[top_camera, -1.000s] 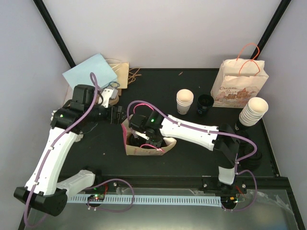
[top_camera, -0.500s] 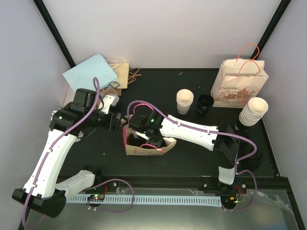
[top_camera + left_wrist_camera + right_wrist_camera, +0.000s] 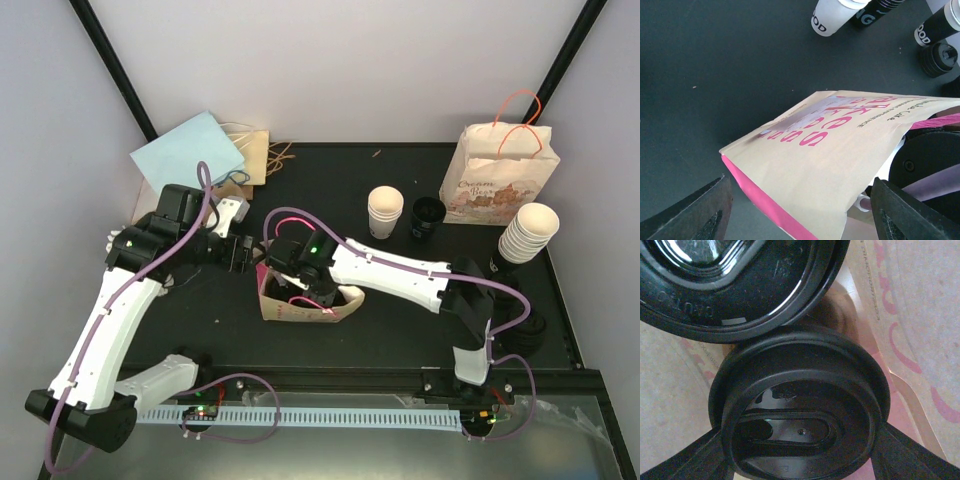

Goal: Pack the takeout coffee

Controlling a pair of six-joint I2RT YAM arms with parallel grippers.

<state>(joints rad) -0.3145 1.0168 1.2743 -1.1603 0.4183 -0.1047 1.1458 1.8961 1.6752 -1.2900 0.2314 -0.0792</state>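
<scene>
A tan paper bag (image 3: 300,305) with pink lettering stands open-topped in the middle of the black table. My right gripper (image 3: 303,288) reaches down into it. In the right wrist view its fingers (image 3: 912,452) flank a coffee cup with a black lid (image 3: 800,415), shut on it. A second black lid (image 3: 735,280) sits just beyond it inside the bag. My left gripper (image 3: 243,253) is at the bag's left rim. In the left wrist view it (image 3: 800,215) is open, its fingers (image 3: 710,210) standing either side of the bag's wall (image 3: 830,160) without touching it.
A short stack of white cups (image 3: 385,212) and a black cup (image 3: 428,218) stand behind the bag. A printed paper bag (image 3: 500,178), a tall cup stack (image 3: 527,232) and black lids (image 3: 525,330) are on the right. Blue paper (image 3: 188,150) and flat brown bags (image 3: 255,150) lie at the back left.
My left gripper is still at the bag's rim. The bag has shifted slightly. The right gripper stays inside the bag.
</scene>
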